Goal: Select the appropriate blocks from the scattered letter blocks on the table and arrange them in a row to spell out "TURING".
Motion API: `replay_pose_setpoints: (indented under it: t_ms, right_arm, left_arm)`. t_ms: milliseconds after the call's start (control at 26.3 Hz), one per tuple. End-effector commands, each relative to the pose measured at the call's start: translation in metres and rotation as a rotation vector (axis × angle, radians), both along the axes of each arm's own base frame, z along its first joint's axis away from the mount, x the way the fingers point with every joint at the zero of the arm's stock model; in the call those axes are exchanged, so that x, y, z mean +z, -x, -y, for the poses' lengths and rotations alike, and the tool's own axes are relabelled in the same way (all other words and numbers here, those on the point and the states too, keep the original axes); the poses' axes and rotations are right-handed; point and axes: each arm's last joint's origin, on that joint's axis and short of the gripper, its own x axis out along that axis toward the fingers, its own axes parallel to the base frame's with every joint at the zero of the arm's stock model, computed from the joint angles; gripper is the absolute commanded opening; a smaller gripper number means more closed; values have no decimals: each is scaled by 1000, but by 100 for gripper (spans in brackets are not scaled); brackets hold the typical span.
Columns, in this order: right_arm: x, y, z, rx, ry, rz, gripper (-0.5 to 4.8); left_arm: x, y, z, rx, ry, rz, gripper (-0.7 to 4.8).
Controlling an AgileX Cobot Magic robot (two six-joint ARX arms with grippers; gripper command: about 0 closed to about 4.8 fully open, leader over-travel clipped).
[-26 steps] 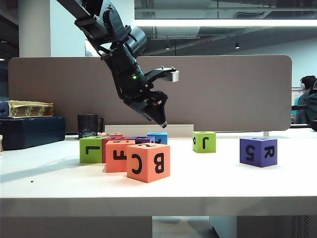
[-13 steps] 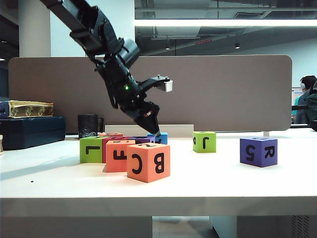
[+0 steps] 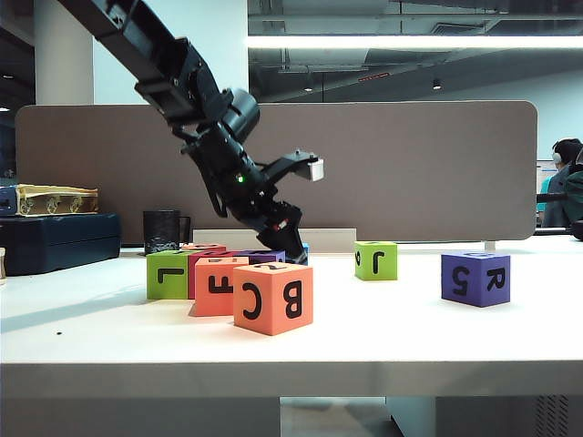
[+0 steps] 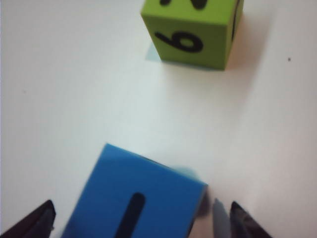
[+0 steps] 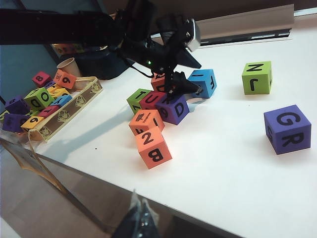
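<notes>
Left wrist view shows the left gripper (image 4: pixel 141 218) spread wide, one dark fingertip (image 4: pixel 34 223) on each side of the blue block (image 4: pixel 136 201), nothing clamped yet; the block sits skewed between them, one corner close to a finger. That skew is the likely trouble: if the jaws close as they stand, a finger may catch the corner and twist or shove the cube instead of seating flat on two faces, and the purple block (image 5: pixel 173 109) just beside it could be nudged too. From the exterior camera the left arm slopes down from the upper left, wrist pitched steeply, tip low behind the orange block (image 3: pixel 273 297) on the table (image 3: pixel 410 337). A lime green block (image 4: pixel 190 29) lies well apart. The right gripper (image 5: pixel 141 218) is pinched shut on nothing; it hangs near the table's front edge.
</notes>
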Motion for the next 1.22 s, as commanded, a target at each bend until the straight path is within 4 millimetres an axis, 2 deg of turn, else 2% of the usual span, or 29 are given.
replay_pose_setpoints:
  t_ms: [38, 152, 190, 380, 684, 988, 1216]
  right_arm:
    - [2, 2, 0, -1, 2, 27, -1]
    - [2, 2, 0, -1, 3, 27, -1]
    - [2, 2, 0, -1, 3, 27, -1]
    - [2, 2, 0, -1, 3, 27, -1]
    - [2, 2, 0, -1, 3, 27, -1]
    - [2, 2, 0, -1, 3, 27, -1]
    - [2, 2, 0, -1, 3, 28, -1]
  left_arm:
    - [0, -1, 1, -9, 8, 10, 424]
    - [0, -1, 1, -8, 7, 9, 349]
    - [0, -1, 1, -4, 10, 4, 305]
    - [-1, 0, 1, -1, 4, -15, 267]
    - [2, 2, 4, -3, 11, -11, 267]
    - [32, 11, 25, 80, 148, 25, 263]
    - [55, 36, 48, 287, 229, -95, 263]
